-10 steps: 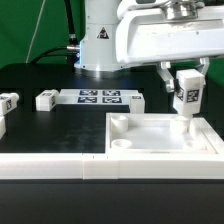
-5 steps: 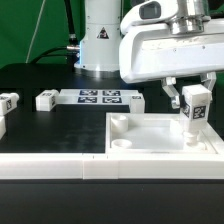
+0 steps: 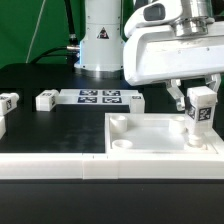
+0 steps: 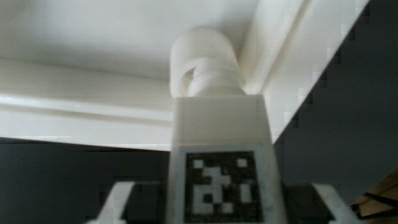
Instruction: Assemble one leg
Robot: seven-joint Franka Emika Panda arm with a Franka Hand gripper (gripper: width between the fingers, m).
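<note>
Black table (image 3: 60, 125) is carrying a white square panel (image 3: 150, 152) at the lower right of the exterior view. The gripper (image 3: 197, 96) is clamping the leg (image 3: 200, 112) upright at the right edge. The leg's lower end is standing at the panel's near right corner; seating cannot be confirmed. The marker board (image 3: 100, 98) is lying at centre.

The leg (image 3: 199, 111) looks like smooth white plastic, with a matt printed black-and-white tag. The square panel (image 3: 152, 134) is also white plastic, slightly glossy. The table (image 3: 55, 130) looks matt black.
</note>
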